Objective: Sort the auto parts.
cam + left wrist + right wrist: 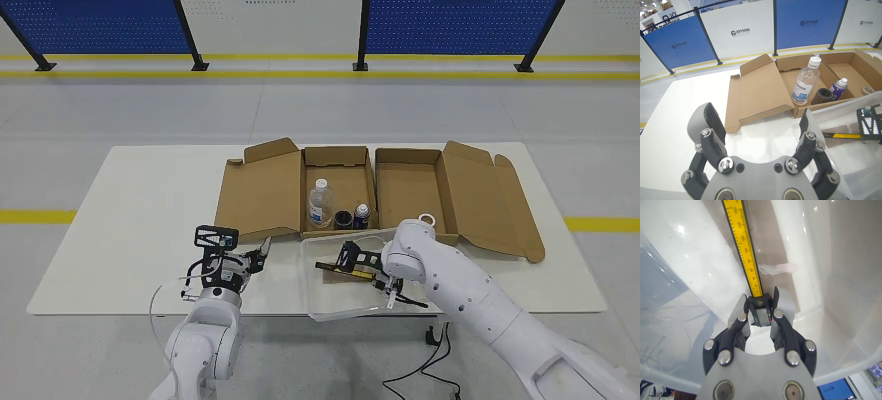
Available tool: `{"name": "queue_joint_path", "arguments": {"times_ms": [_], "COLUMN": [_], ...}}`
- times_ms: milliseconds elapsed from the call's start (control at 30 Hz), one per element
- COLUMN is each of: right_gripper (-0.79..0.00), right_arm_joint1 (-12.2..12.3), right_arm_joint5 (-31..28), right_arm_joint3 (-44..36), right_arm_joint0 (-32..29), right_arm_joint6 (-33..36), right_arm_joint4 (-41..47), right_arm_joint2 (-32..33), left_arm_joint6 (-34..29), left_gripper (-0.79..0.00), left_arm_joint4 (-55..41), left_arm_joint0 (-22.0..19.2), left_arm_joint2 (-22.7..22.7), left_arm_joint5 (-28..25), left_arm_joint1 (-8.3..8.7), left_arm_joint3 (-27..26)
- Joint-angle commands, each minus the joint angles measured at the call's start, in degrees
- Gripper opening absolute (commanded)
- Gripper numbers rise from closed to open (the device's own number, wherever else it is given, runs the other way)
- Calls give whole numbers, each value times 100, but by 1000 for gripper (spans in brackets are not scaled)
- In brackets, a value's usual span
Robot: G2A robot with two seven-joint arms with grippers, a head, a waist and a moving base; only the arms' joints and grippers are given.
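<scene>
The right gripper (761, 295) pinches the caliper (745, 247) inside the clear bin (696, 249); the left gripper (759, 111), spread, hovers beside the cardboard box (757, 91)

We note a yellow-scaled digital caliper (751, 256) inside the clear bin (810, 256), display head clamped in the right pincer (761, 296). Clear bottle (806, 83), black sleeve (821, 96) and blue spray can (839, 88) stand in the cardboard box's (757, 98) middle compartment; metal ring (867, 89) lies in the adjacent one
</scene>
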Motion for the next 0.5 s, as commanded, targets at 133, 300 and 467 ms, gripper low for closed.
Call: {"name": "queue_joint_path", "arguments": {"times_ms": [133, 300, 467], "right_gripper": [-785, -785, -785], "right_arm_joint1": [75, 191, 393], "right_arm_joint5": [80, 92, 50], "right_arm_joint3": [-226, -582, -1173], "right_arm_joint0": [-164, -357, -670], "right_arm_joint6": [-162, -349, -392], "right_arm_joint4": [-73, -19, 42], "right_arm_joint2": [179, 494, 1021], "left_arm_joint6": [0, 0, 0], "left_gripper": [0, 0, 0], "left_arm_joint4": [0, 0, 0], "left_arm_joint0": [0, 0, 0], "left_arm_joint2": [0, 0, 0], "left_arm_joint5": [0, 0, 0], "left_arm_joint1": [0, 0, 0], "left_arm_joint3": [0, 0, 0]}}
